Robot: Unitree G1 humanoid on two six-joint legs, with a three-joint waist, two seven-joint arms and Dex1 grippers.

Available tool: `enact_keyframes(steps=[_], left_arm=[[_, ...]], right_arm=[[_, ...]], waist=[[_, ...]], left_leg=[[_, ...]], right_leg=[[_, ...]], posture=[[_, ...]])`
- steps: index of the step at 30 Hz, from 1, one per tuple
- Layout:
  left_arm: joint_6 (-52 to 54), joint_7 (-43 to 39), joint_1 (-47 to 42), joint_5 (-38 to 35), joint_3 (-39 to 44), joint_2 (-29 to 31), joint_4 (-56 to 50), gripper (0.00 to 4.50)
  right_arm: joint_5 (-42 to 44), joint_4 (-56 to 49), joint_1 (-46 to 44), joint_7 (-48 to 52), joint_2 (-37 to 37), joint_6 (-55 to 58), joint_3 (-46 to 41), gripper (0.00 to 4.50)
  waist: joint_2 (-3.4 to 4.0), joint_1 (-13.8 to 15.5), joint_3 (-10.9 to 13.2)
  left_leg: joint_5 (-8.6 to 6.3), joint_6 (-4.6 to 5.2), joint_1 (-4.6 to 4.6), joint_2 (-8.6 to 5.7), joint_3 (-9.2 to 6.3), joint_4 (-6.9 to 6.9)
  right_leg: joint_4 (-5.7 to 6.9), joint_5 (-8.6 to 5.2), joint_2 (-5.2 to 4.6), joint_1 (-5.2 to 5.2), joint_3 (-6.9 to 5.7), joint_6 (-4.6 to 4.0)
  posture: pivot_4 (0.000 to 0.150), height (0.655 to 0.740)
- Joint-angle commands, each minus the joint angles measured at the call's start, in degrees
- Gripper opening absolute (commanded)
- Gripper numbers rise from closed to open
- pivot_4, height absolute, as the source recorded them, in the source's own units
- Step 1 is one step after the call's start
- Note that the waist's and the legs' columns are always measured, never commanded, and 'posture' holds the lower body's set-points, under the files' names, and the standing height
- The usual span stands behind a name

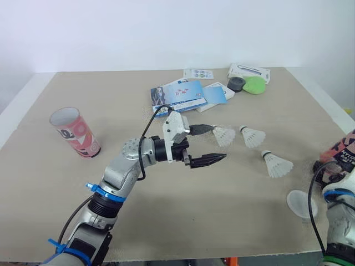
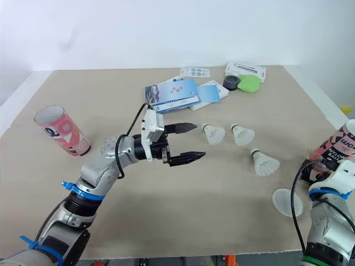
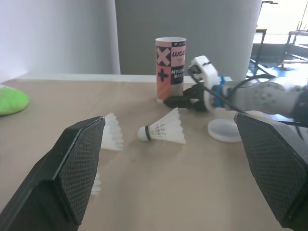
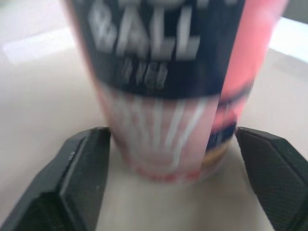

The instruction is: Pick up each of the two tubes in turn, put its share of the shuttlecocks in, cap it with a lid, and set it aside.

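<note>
Three white shuttlecocks lie right of centre on the table: one just past my left gripper's upper finger, one beside it, and one nearer the front. My left gripper hovers open, pointing at them with nothing held. A pink tube stands open-topped at the far left. The second tube stands at the table's right edge. My right gripper is open with a finger on each side of its base. A translucent lid lies flat by that arm.
At the back of the table lie blue booklets, a white box, a black round object and a green one. Open tabletop lies between the left tube and my left arm.
</note>
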Motion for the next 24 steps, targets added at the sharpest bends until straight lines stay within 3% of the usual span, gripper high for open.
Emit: enact_keyframes(steps=[1, 6, 9, 12, 17, 21, 24], left_arm=[[-0.68, 0.7, 1.4, 0.08, 2.74, 1.47, -1.89, 4.5], [-0.3, 1.61, 5.07, -0.54, 6.4, 4.94, -3.95, 4.5], [-0.36, 3.13, 8.76, -0.51, 9.48, 7.33, -6.1, 4.5], [-0.31, 5.39, 12.12, -0.12, 11.7, 8.65, -8.06, 4.5], [0.57, 15.26, 23.97, 0.71, 17.45, 8.33, -17.67, 4.5], [-6.31, 25.99, 38.78, 7.88, 18.98, 3.34, -24.83, 4.5], [-10.19, 32.2, 45.95, 12.78, 20.17, 0.14, -26.98, 4.5]], right_arm=[[2.09, -13.17, 7.45, 2.73, 1.49, -1.72, -0.61, 4.47], [8.02, -29.23, 17.4, 8.76, 2.1, -0.33, -0.53, 4.47], [9.02, -37.8, 18.04, 13.14, -1.74, 0.16, 2.84, 4.47], [9.55, -42.3, 14.75, 15.89, -5.5, 2.05, 8.34, 4.47], [11.66, -46.01, 3.54, 25.73, -13.31, 7.34, 24.82, 4.47], [8.55, -40.47, -8.96, 32.74, -11.39, 7.44, 40.49, 4.47], [6.69, -36.35, -12.61, 37.18, -10.06, 5.64, 45.77, 4.47]], waist=[[0.07, 0.0, -0.05], [0.09, -0.19, -0.04], [0.11, -0.45, -0.05], [0.02, -0.81, 0.0], [-0.22, -1.75, 0.08], [-0.63, -1.44, 0.17], [-0.9, -0.74, 0.17]], left_leg=[[-0.01, 0.01, 0.0, 0.01, -0.02, -0.04], [-0.02, 0.02, 0.03, 0.03, 0.02, 0.02], [0.0, 0.03, 0.1, 0.06, 0.03, 0.07], [0.05, 0.08, 0.14, 0.05, 0.11, 0.09], [0.08, 0.1, 0.17, 0.37, 0.21, 0.05], [0.06, 0.09, 0.03, 0.36, 0.13, 0.02], [0.0, 0.05, -0.08, 0.31, 0.03, 0.02]], right_leg=[[0.0, -0.04, 0.0, -0.02, -0.01, -0.02], [0.01, -0.01, -0.01, -0.03, 0.08, 0.04], [0.02, 0.07, 0.0, 0.0, 0.1, 0.05], [0.02, 0.13, 0.0, 0.01, 0.18, 0.07], [0.01, 0.2, -0.01, -0.04, 0.2, -0.01], [-0.04, 0.14, 0.02, -0.08, 0.06, -0.05], [-0.08, 0.05, -0.05, -0.07, -0.03, -0.05]], posture=[[0.15, 0.74], [0.15, 0.74], [0.15, 0.74], [0.15, 0.74], [0.15, 0.74], [0.15, 0.74], [0.15, 0.74]])
